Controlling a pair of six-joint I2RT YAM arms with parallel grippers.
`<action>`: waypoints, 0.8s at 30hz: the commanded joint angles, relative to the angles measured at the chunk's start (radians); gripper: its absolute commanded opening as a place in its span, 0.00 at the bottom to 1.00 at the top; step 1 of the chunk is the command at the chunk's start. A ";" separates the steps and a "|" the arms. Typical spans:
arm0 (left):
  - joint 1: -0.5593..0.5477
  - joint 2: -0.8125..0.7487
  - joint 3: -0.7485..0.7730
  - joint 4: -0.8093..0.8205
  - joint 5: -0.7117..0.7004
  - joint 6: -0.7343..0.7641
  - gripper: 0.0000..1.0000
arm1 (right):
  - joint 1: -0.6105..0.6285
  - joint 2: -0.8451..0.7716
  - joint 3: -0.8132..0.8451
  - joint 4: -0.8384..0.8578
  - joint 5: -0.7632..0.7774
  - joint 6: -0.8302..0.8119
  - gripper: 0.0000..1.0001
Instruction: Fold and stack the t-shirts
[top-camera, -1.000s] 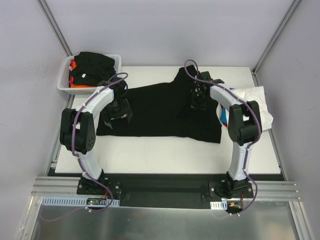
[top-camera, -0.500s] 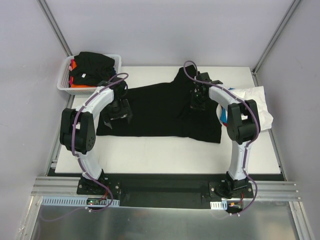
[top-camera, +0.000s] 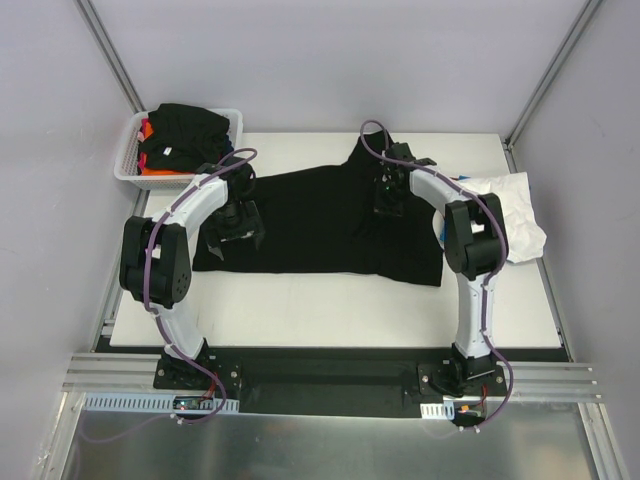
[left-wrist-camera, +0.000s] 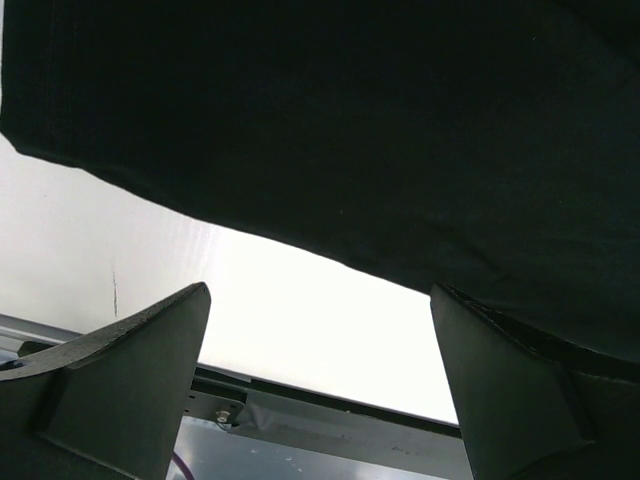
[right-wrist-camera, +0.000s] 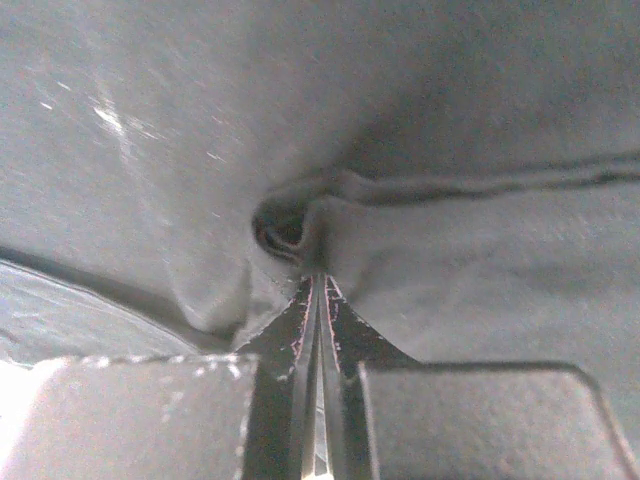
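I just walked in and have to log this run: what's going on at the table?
T-shirt folding is under way: a large black t-shirt lies spread on the white table. The right gripper is shut, pinching a pucker of its cloth toward the far right side. The left gripper hangs open over the shirt's left edge, holding nothing. More shirts fill the white basket at the far left; a crumpled white t-shirt lies at the right.

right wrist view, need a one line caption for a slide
Right gripper shut on a puckered fold of the black t-shirt, seen close up from the wrist.
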 joint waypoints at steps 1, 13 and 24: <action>-0.013 -0.044 0.000 -0.022 -0.007 0.005 0.93 | 0.027 0.023 0.087 -0.002 -0.024 0.018 0.01; -0.013 -0.042 0.000 -0.022 0.004 -0.010 0.93 | 0.059 0.134 0.192 -0.054 -0.053 0.025 0.01; -0.021 0.013 0.069 -0.011 0.033 -0.018 0.93 | 0.030 -0.178 -0.047 -0.115 0.082 -0.034 0.01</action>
